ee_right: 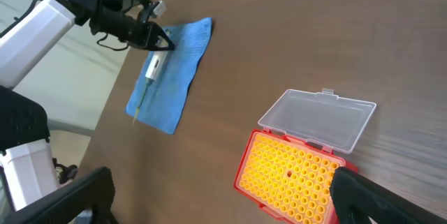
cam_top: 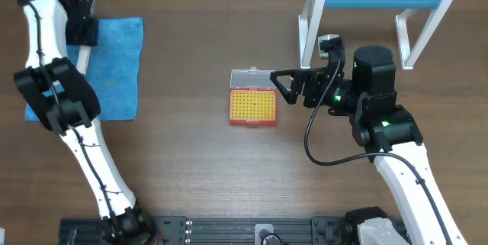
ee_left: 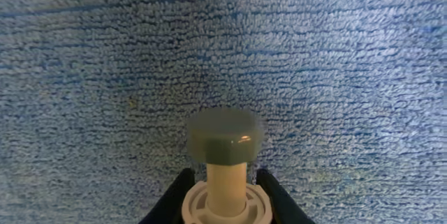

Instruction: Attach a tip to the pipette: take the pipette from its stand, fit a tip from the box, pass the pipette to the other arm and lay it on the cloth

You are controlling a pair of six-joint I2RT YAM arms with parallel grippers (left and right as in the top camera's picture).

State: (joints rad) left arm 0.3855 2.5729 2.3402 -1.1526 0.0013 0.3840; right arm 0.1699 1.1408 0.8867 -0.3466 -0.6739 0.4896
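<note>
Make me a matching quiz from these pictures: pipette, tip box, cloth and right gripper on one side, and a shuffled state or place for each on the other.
1 pipette
2 tip box
3 cloth
4 right gripper

A lid open
B open and empty
C held in the left gripper
D spread flat, blue

Pairs: 1-C, 2-A, 3-D, 4-B

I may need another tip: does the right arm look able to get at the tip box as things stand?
Probably yes: the right gripper is open right beside the tip box, its lid folded back, nothing between them.
</note>
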